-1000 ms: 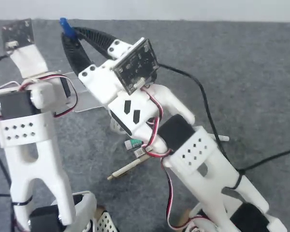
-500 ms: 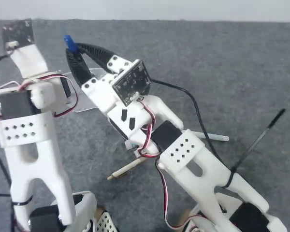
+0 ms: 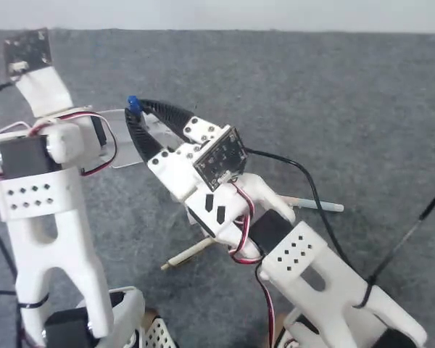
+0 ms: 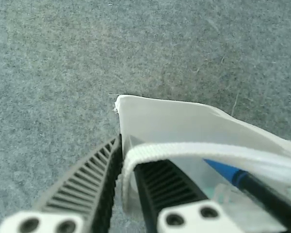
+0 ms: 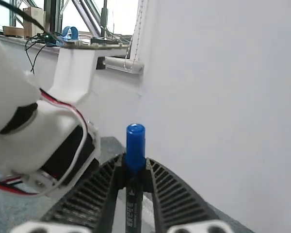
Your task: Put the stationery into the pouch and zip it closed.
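Observation:
My right gripper is shut on a black pen with a blue cap, which stands up between its fingers. From above, that pen's blue cap pokes out of the right gripper just over the clear pouch. My left gripper is shut on the pouch's white zip edge and holds the clear pouch above the grey carpet. The blue-capped pen shows at the pouch's mouth; whether it is inside I cannot tell.
A wooden pencil and a white pen lie on the grey carpet beside the right arm. The left arm stands at the near left. Black cables trail across the carpet on the right.
The right gripper has carried the blue-capped pen down to just over the pouch. The left arm has kept still.

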